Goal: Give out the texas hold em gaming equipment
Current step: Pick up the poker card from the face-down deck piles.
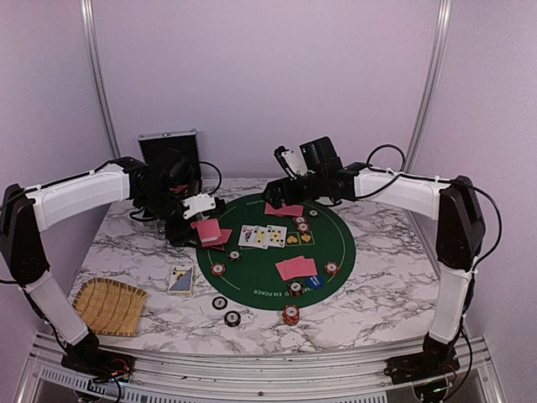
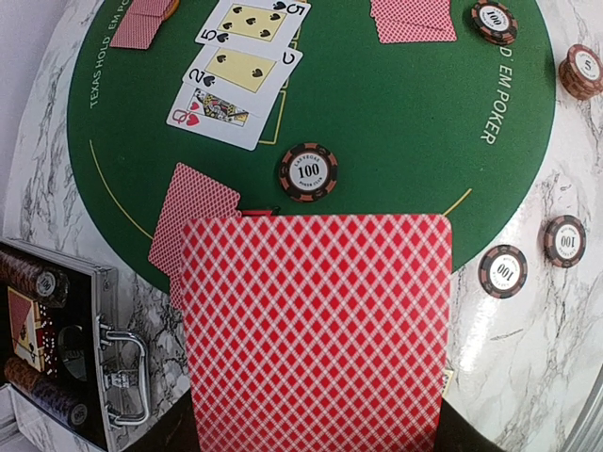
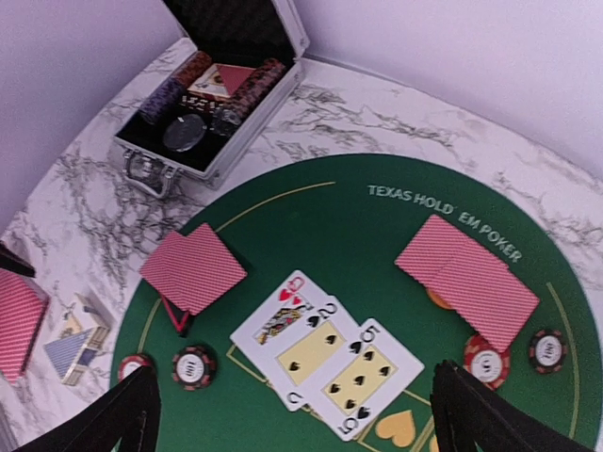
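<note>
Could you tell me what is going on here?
Two robot arms are laying out a poker game on the green mat. The left gripper is shut on a deck of red-backed cards at the mat's left edge. The right gripper hangs open above the far side. Three face-up cards lie mid-mat, with chips around them.

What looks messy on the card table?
A few chips sit off the green mat, out on the marble table near its front edge. The three face-up cards overlap crookedly instead of lying in a neat row. Nothing looks spilled or broken.
</note>
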`<state>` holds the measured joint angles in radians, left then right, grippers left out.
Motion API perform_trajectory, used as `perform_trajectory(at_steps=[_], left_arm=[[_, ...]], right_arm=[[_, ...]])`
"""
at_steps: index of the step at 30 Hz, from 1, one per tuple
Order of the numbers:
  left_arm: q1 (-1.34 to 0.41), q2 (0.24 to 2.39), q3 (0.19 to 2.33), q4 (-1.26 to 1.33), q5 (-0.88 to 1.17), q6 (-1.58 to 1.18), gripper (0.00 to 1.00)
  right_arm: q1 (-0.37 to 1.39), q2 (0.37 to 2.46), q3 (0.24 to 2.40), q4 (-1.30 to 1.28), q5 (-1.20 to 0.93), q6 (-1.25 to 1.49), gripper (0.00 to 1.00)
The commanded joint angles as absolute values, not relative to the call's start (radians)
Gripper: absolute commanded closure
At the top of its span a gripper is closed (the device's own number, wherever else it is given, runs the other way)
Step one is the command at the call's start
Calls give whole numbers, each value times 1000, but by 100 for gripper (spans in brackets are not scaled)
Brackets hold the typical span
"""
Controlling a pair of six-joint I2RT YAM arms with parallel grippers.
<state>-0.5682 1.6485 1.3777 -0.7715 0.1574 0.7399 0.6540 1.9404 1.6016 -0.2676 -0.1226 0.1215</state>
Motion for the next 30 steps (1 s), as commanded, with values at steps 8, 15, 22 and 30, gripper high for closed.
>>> perform_trajectory(at_steps=[8,15,22,30], left_arm=[[-566,1644,1416,-771,180,729,100],[-566,1653,1425,-771,186,726,100],[-568,1660,1436,-770,188,724,100],[-568,1660,1436,-772,188,726,100]], right_arm=[[646,2014,1512,34,-717,641,8],[688,2086,1528,121,-831,758,8],[723,2164,1553,248,-914,898,10],[741,2219,1571,398,-965,1029,13]])
